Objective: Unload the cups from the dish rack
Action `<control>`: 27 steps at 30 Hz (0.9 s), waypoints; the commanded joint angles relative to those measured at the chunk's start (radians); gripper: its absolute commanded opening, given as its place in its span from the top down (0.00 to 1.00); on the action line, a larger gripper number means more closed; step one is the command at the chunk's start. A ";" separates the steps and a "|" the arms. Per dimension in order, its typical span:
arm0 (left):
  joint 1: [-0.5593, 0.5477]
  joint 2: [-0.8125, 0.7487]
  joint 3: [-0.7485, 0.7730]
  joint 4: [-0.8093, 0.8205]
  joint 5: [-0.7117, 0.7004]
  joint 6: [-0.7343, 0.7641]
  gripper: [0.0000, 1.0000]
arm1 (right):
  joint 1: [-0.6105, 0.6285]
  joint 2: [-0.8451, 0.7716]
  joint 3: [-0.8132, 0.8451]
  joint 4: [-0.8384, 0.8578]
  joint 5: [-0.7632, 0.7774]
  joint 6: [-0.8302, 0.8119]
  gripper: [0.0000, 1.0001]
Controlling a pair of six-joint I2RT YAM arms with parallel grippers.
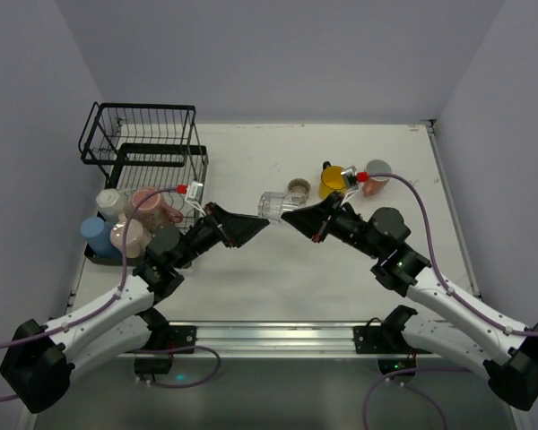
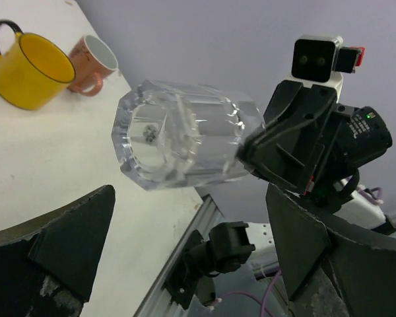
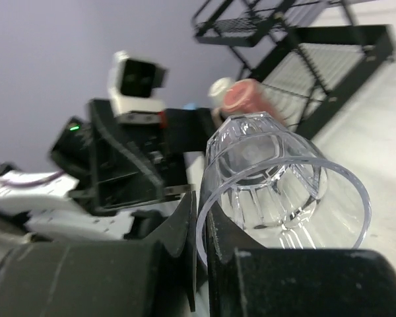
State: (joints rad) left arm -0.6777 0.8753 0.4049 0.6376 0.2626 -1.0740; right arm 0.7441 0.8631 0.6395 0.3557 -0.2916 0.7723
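Top external view is showing the clear glass (image 1: 276, 206) held on its side in the air above the middle of the table (image 1: 278, 287), between the tips of the two arms. The right gripper (image 1: 294, 216) is reaching in from 4 o'clock and is pinching the glass at its mouth. In the right wrist view the rim is running into the narrow slit between the nearly closed fingers (image 3: 178, 231). The left gripper (image 1: 258, 222) is coming in from 8 o'clock with its jaws spread wide. In the left wrist view the base of the glass is facing the camera and is sitting apart from both fingers (image 2: 59, 244), so only the right arm is gripping it.

The dish rack (image 1: 143, 107) is standing at 10 o'clock on the table. At its 6 o'clock end, the lower tray is holding a cluster of cups packed close together:
- a cream cup (image 1: 110, 202)
- a pink mug (image 1: 151, 206)
- a light blue cup (image 1: 94, 230)
- a salmon cup (image 1: 125, 237)

Three more are sitting on the bare table at 1 o'clock from the glass:
- a small beige cup (image 1: 298, 188), nearest the glass
- a yellow mug (image 1: 332, 182)
- a salmon-orange mug (image 1: 377, 172), partly hidden by the right wrist camera
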 commanded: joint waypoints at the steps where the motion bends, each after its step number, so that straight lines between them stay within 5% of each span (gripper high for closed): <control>1: -0.006 -0.100 0.107 -0.208 -0.084 0.188 0.00 | -0.022 -0.013 0.107 -0.264 0.163 -0.137 1.00; 5: -0.006 -0.196 0.166 -0.517 -0.180 0.304 0.00 | -0.070 0.016 0.196 -0.456 0.215 -0.189 1.00; 13: -0.006 -0.439 0.297 -0.980 -0.301 0.543 0.00 | -0.376 0.232 0.296 -0.791 0.322 -0.275 1.00; 20: -0.006 -0.542 0.341 -1.148 -0.519 0.643 0.00 | -0.523 0.434 0.399 -0.877 0.374 -0.350 1.00; 27: -0.008 -0.562 0.261 -1.133 -0.548 0.649 0.00 | -0.600 0.602 0.482 -0.925 0.402 -0.421 1.00</control>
State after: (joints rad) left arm -0.6815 0.3164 0.6941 -0.4591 -0.2424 -0.4675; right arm 0.1669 1.4288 1.0481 -0.5388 0.0879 0.4129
